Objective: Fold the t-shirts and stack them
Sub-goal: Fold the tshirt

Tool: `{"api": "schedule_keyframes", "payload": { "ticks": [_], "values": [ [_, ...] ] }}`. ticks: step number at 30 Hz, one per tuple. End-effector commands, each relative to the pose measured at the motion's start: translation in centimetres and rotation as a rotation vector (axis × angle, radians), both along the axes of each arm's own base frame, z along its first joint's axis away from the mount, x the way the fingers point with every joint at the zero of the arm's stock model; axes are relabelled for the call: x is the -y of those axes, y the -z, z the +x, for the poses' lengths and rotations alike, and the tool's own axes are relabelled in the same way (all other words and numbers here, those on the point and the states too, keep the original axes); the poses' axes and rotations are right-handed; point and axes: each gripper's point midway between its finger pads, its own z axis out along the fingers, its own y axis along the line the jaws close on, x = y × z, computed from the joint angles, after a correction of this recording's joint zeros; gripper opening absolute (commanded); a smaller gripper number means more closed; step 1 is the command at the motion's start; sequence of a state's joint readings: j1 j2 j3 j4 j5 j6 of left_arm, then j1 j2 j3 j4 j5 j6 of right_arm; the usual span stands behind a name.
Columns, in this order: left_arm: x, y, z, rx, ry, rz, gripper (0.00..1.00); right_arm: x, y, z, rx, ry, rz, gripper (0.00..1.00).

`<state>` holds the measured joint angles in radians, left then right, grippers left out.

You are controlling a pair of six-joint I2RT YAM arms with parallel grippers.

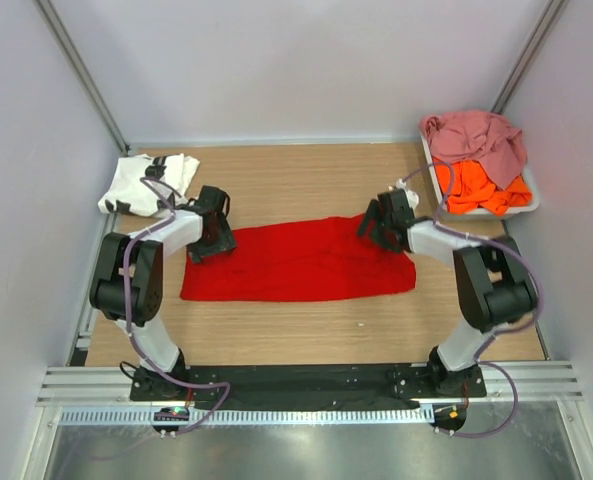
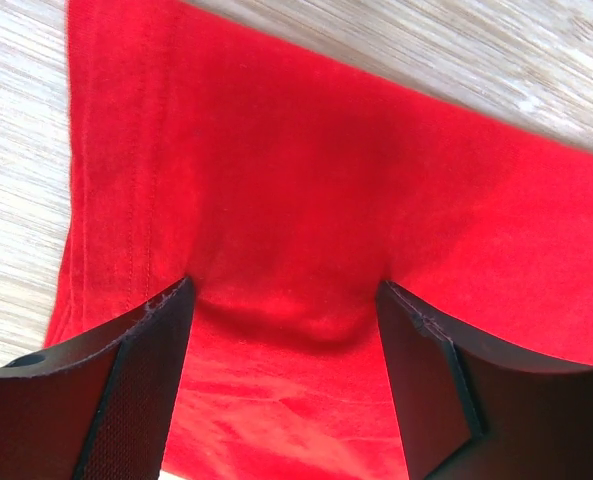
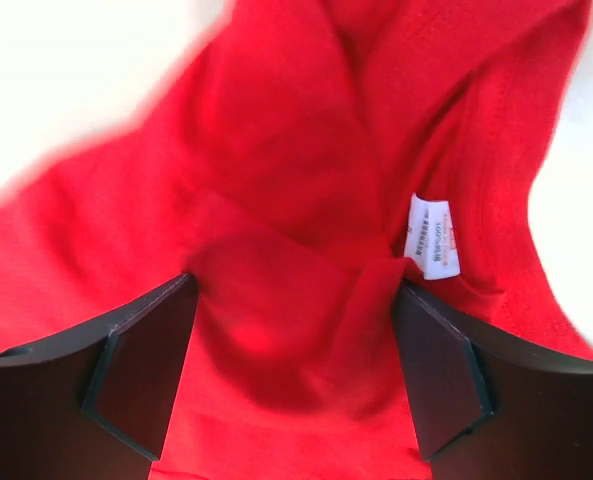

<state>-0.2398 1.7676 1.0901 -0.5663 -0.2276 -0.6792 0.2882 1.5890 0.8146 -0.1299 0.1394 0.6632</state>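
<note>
The red t-shirt [image 1: 296, 262] lies folded lengthwise into a long band across the middle of the table. My left gripper [image 1: 214, 236] is down on its left far corner; in the left wrist view its jaws [image 2: 284, 295] stand wide apart with red cloth [image 2: 306, 200] bunched between them. My right gripper [image 1: 381, 226] is down on the right far corner, the collar end. Its jaws [image 3: 296, 290] are also wide apart over a fold of red cloth [image 3: 276, 180], next to the white neck label [image 3: 431, 237]. The white t-shirt [image 1: 148, 183] lies folded at the back left. The pink t-shirt [image 1: 481, 135] and orange t-shirt [image 1: 481, 188] lie in a heap at the back right.
A pale plastic tray [image 1: 532, 197] at the back right holds the pink and orange shirts. Grey walls close the table at the back and both sides. A black rail [image 1: 296, 380] with the arm bases runs along the near edge.
</note>
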Motion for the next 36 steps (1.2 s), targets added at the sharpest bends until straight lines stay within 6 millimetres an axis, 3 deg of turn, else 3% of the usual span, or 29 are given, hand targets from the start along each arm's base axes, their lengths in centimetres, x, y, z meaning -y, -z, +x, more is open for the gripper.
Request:
{"api": "schedule_keyframes", "payload": {
  "ticks": [1, 2, 3, 5, 6, 8, 9, 10, 11, 12, 13, 14, 15, 16, 18, 19, 20, 21, 22, 23, 25, 26, 27, 28, 29, 32, 33, 35, 36],
  "values": [
    [1.1, 1.3, -1.6, -0.024, 0.021, -0.019, 0.74, -2.4, 1.5, 3.8, -0.051, -0.057, 0.033, 0.84],
    [1.8, 1.3, -3.0, -0.03, 0.045, -0.023, 0.73, -2.5, 4.3, 3.7, -0.137, -0.07, 0.008, 0.84],
    [2.3, 1.2, -3.6, -0.03, 0.057, -0.028, 0.73, -3.4, 2.7, 6.9, -0.087, -0.077, 0.016, 0.84],
    [3.6, 2.0, -6.6, -0.057, 0.076, -0.032, 0.73, -4.1, 3.1, 9.3, -0.098, -0.09, 0.002, 0.84],
    [4.2, 1.6, -7.5, -0.043, 0.083, -0.055, 0.73, -4.9, 3.0, 11.9, -0.094, -0.089, 0.006, 0.84],
    [5.9, 2.8, -10.9, -0.073, 0.099, -0.092, 0.73, -6.0, 3.5, 14.0, -0.115, -0.105, 0.017, 0.84],
    [6.9, 2.5, -11.8, -0.06, 0.109, -0.124, 0.73, -6.9, 6.2, 14.8, -0.157, -0.125, 0.026, 0.84],
    [8.0, 2.7, -12.9, -0.065, 0.127, -0.151, 0.73, -9.0, 3.2, 18.5, -0.065, -0.164, 0.079, 0.84],
    [10.0, 3.2, -15.0, -0.079, 0.146, -0.182, 0.73, -11.4, 3.2, 21.2, -0.021, -0.23, 0.123, 0.84],
    [11.2, 3.2, -16.0, -0.082, 0.164, -0.201, 0.73, -11.7, 3.1, 21.2, -0.016, -0.247, 0.117, 0.84],
    [13.4, 2.9, -17.5, -0.073, 0.224, -0.231, 0.73, -14.6, 2.5, 23.4, 0.041, -0.334, 0.207, 0.84],
    [15.1, 2.5, -18.1, -0.066, 0.208, -0.281, 0.73, -16.3, 2.6, 24.4, 0.075, -0.382, 0.248, 0.86],
    [16.6, 2.0, -18.7, -0.066, 0.23, -0.321, 0.74, -18.3, -1.0, 26.6, 0.186, -0.438, 0.307, 0.88],
    [19.2, 0.5, -19.8, -0.041, 0.291, -0.362, 0.77, -19.6, 1.7, 26.4, 0.161, -0.489, 0.365, 0.9],
    [21.8, -1.1, -20.7, -0.018, 0.331, -0.4, 0.8, -21.1, -0.2, 27.9, 0.274, -0.523, 0.433, 0.93],
    [23.9, -2.9, -21.8, -0.01, 0.392, -0.42, 0.82, -21.5, -1.2, 28.2, 0.312, -0.538, 0.443, 0.95],
    [24.4, -3.6, -22.3, -0.012, 0.413, -0.411, 0.84, -21.6, -2.5, 28.9, 0.379, -0.549, 0.445, 0.96],
    [24.5, -4.3, -22.3, 0.009, 0.417, -0.378, 0.85, -21.5, -2.8, 29.0, 0.391, -0.551, 0.431, 0.97],
    [23.5, -4.5, -23.8, -0.019, 0.446, -0.308, 0.87, -21.3, -3.5, 29.2, 0.412, -0.561, 0.402, 0.97],
    [24.0, -6.4, -23.9, 0.01, 0.453, -0.318, 0.89, -21.0, -5.7, 29.3, 0.448, -0.567, 0.378, 0.97],
    [22.3, -7.4, -24.8, 0.04, 0.447, -0.247, 0.9, -20.5, -7.1, 29.3, 0.478, -0.584, 0.323, 0.98],
    [21.7, -8.8, -24.9, 0.074, 0.442, -0.264, 0.9, -20.2, -11.0, 29.3, 0.54, -0.588, 0.31, 0.98],
    [21.1, -9.2, -24.9, 0.09, 0.434, -0.257, 0.9, -20.0, -11.4, 29.0, 0.543, -0.592, 0.301, 0.99],
    [19.8, -9.7, -24.5, 0.12, 0.426, -0.226, 0.9, -19.9, -13.2, 28.8, 0.57, -0.6, 0.295, 0.99],
    [19.1, -10.3, -23.9, 0.157, 0.417, -0.208, 0.9, -19.4, -16.6, 28.4, 0.615, -0.594, 0.278, 0.99],
    [16.0, -12.5, -21.6, 0.286, 0.385, -0.115, 0.9, -17.9, -19.3, 27.2, 0.62, -0.548, 0.236, 1.0],
    [15.4, -13.2, -21.0, 0.309, 0.38, -0.11, 0.9, -16.6, -21.5, 26.0, 0.631, -0.506, 0.204, 1.0],
    [13.9, -13.1, -19.6, 0.313, 0.368, -0.072, 0.9, -15.0, -22.9, 24.7, 0.651, -0.463, 0.153, 1.0],
    [13.4, -12.9, -19.2, 0.304, 0.363, -0.07, 0.9, -13.4, -23.2, 23.1, 0.639, -0.424, 0.112, 1.0]
  ]
}}
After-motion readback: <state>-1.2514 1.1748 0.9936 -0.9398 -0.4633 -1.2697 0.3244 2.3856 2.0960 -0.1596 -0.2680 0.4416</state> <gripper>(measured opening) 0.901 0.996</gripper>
